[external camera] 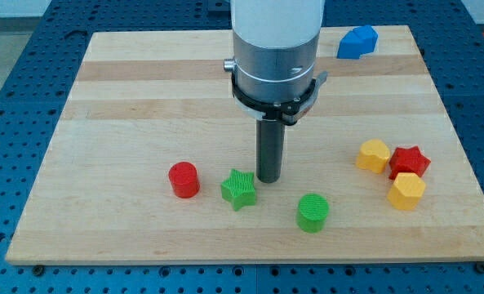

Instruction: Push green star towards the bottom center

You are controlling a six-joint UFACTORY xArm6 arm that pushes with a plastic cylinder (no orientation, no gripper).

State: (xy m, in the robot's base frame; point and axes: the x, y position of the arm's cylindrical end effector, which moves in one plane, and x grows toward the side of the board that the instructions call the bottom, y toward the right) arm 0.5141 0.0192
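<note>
One small green plastic star block (pixel 239 189) sitting light, rigid, slippery on wooden bench (pixel 144 98) | my tip (pixel 268 179) resting just beside its upper-right point | no hand fitted, pushing only

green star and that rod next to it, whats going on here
A robot arm with a dark rod is working on the green star, meant to go toward the bottom centre of the wooden board. My tip sits just to the view's right of the star and slightly above it, very close. The star lies a little left of centre, between a red cylinder and a green cylinder.
</note>
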